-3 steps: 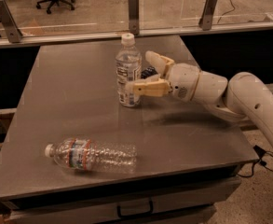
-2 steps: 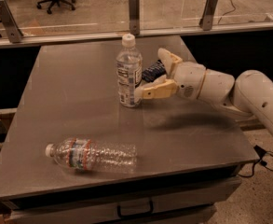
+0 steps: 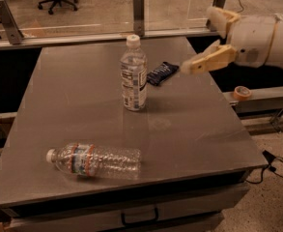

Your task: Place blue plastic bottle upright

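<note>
**Item 1, blue plastic bottle** [image 3: 134,74]: stands upright with its white cap on top, on the table [image 3: 199,129], a little toward 12 o'clock from the middle. Nothing grips it.

**Item 2, gripper** [image 3: 200,41]: in the air at 2 o'clock from the bottle, well apart from it, above the table's far right corner. Its 2 fingers are spread wide and hold nothing.

**Item 3, dark packet** [image 3: 162,73]: lies flat at 3 o'clock from the bottle, near but not touching.

**Item 4, ribbed bottle** [image 3: 95,159]: lies on its side at 7 o'clock, well apart.

**Condition:** the task looks complete.

**Hazards:**
- The bottle is tall, narrow and probably light, so it would tip easily.
- A low sweep of the arm from 2 o'clock could clip the cap.
- A push on the packet could drive it into the bottle's base.
- A bump of the robot's base against the table could topple the bottle.
- A fallen bottle might roll toward an edge.
</note>
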